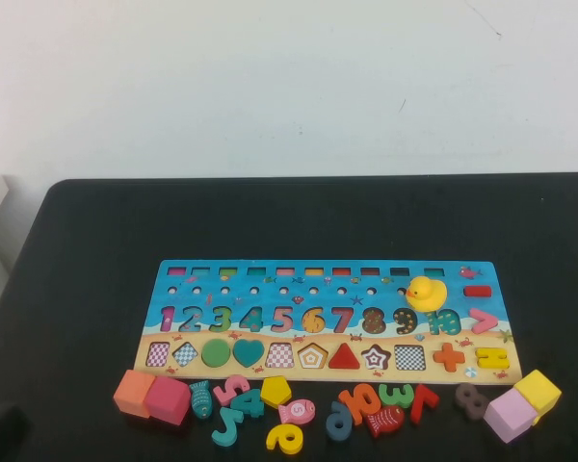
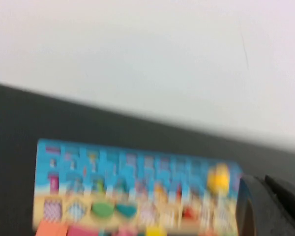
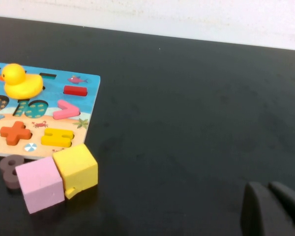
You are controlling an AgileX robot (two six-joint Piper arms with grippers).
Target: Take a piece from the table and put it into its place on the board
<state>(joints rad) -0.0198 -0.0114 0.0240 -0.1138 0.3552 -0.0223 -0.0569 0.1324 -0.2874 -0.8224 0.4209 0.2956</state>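
1. Left pincer [image 2: 270, 206] shows only as a dark shape at the edge of its wrist view, above the near left part of the black tabletop [image 1: 299, 217]; whether it is open or closed I cannot tell.
2. Right pincer [image 3: 273, 209] hangs over bare tabletop, well apart from the board's right end, and is closed and empty.
3. On the tabletop lies the puzzle board [image 1: 332, 322], with a yellow duck [image 1: 426, 292] sitting on its number row near the right.
4. Loose pieces lie along the board's near edge: a yellow pentagon [image 1: 275, 390], a brown 8 [image 1: 470, 398], and cubes at both ends, including a pink cube [image 3: 40, 183] touching a yellow cube [image 3: 76, 169].
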